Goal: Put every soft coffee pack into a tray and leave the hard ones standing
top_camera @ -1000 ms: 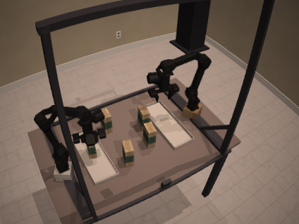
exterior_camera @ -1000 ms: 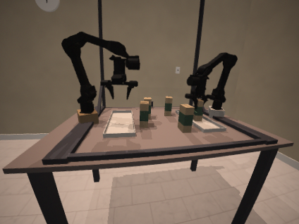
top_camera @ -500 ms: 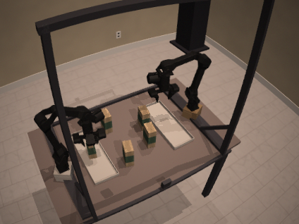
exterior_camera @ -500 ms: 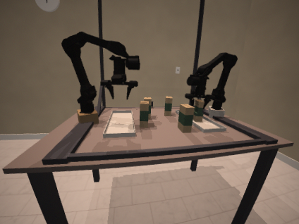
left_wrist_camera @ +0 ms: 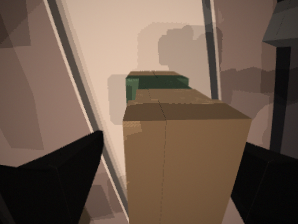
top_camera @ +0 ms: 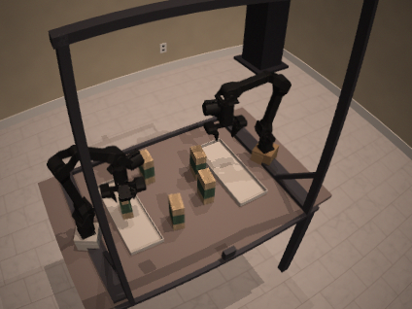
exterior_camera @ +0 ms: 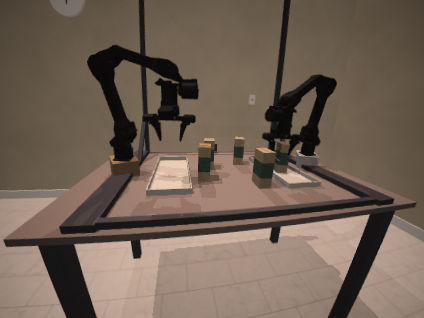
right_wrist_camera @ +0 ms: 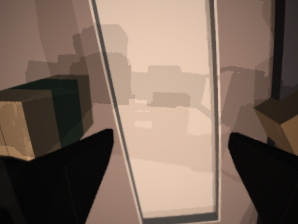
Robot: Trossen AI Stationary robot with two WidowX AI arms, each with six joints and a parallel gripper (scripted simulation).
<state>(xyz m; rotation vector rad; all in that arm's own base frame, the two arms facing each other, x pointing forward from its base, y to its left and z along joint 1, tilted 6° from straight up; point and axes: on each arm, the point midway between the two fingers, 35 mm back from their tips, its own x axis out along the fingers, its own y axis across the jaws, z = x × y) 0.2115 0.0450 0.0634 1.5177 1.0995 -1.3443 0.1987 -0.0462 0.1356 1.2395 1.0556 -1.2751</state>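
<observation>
A coffee pack [top_camera: 126,204] stands upright on the floor of the left tray [top_camera: 138,223]. My left gripper [top_camera: 123,187] is open around its top; in the left wrist view the pack [left_wrist_camera: 185,150] fills the middle and the fingers stand off its sides. Two more packs [top_camera: 147,164] [top_camera: 176,210] stand on the bench beside that tray. My right gripper [top_camera: 224,127] is open and empty, high over the far end of the right tray [top_camera: 235,170]. Two packs [top_camera: 197,157] [top_camera: 206,185] stand next to that tray.
A dark raised rail [exterior_camera: 230,215] runs round the bench top. The frame's posts [top_camera: 83,146] stand at the bench edges. The right tray [right_wrist_camera: 160,110] holds nothing, with a pack [right_wrist_camera: 45,115] to its left in the right wrist view.
</observation>
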